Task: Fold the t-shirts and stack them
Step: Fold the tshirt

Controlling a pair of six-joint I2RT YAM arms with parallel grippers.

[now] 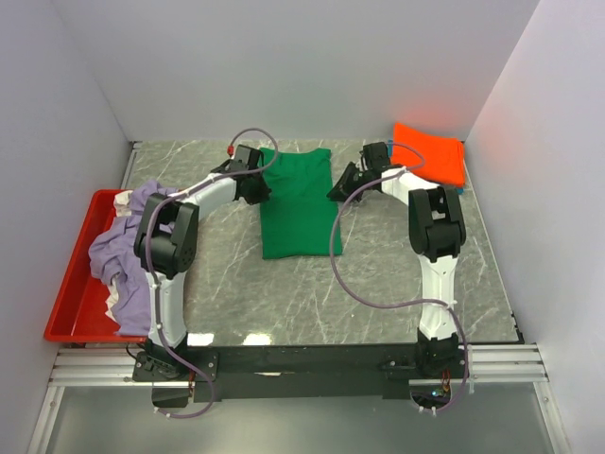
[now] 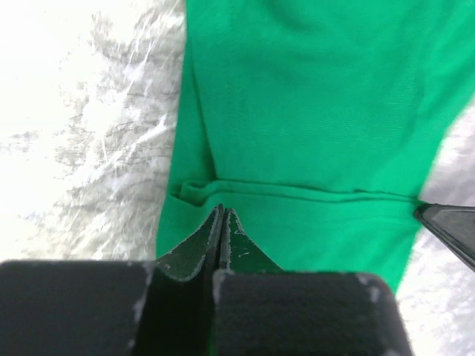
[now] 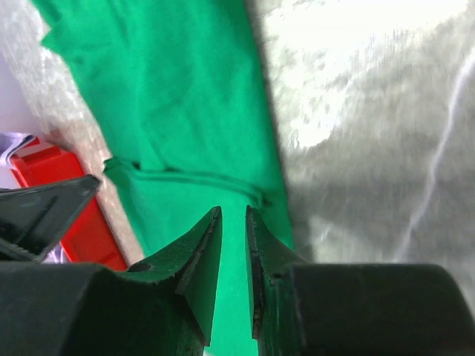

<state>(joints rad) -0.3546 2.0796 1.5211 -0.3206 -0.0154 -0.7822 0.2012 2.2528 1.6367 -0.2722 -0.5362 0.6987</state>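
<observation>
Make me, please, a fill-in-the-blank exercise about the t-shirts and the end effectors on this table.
1. The middle t-shirt is ____.
2. The lavender t-shirt lies in the red ____.
3. The left end effector and right end effector flank the middle t-shirt; only the ____ one is fully shut.
Missing words: green; tray; left.

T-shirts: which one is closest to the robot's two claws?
The green t-shirt, flat mid-table between the left gripper and right gripper. The orange t-shirt lies folded far right; the lavender t-shirt is heaped on the red tray.

Marbled table (image 1: pixel 378 274) bears green tee (image 1: pixel 295 203) and orange tee (image 1: pixel 430 151).
</observation>
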